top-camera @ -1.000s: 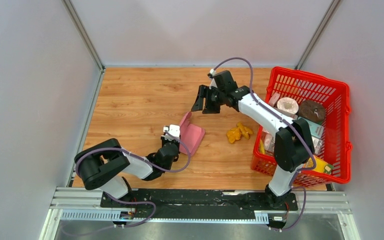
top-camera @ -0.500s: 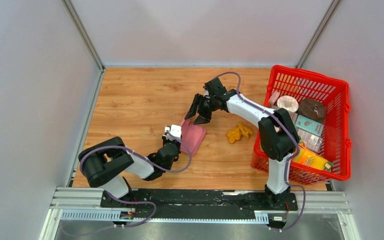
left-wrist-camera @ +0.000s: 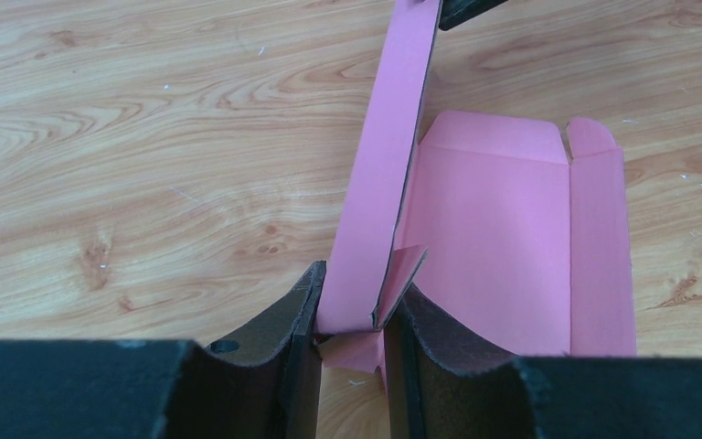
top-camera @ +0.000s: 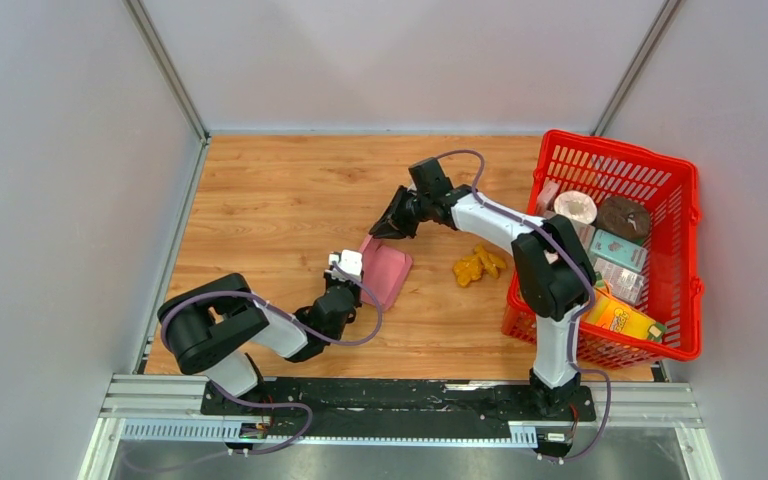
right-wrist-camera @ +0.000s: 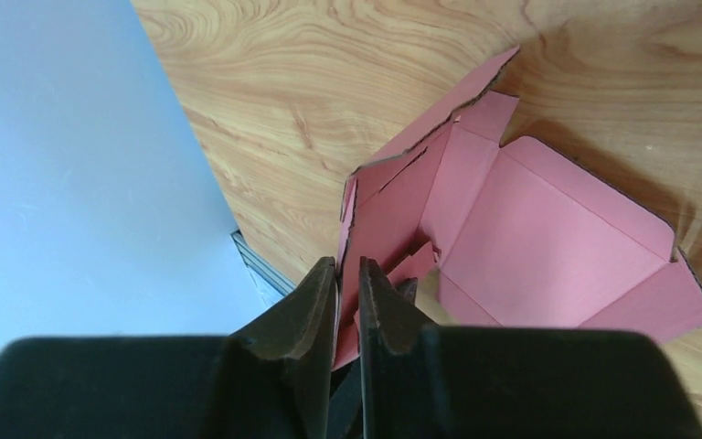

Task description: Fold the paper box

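Observation:
The pink paper box (top-camera: 390, 272) lies partly folded on the wooden table, its base flat and its left wall standing up. In the left wrist view, the box (left-wrist-camera: 503, 238) has the near end of that upright wall pinched in my left gripper (left-wrist-camera: 355, 294), which is shut on it. My right gripper (top-camera: 386, 228) is at the wall's far end. Seen from the right wrist, the box (right-wrist-camera: 548, 247) has the wall's edge running between the narrow jaws of my right gripper (right-wrist-camera: 347, 267), which close on it.
A red mesh basket (top-camera: 610, 165) holding cartons and round items stands at the right edge. A small yellow object (top-camera: 478, 265) lies between the basket and the box. Grey enclosure walls bound the table on the left, back and right.
My right arm swung down and left to the box, and its jaws closed from wide open onto the far end of the upright wall. The left gripper kept its hold and place.

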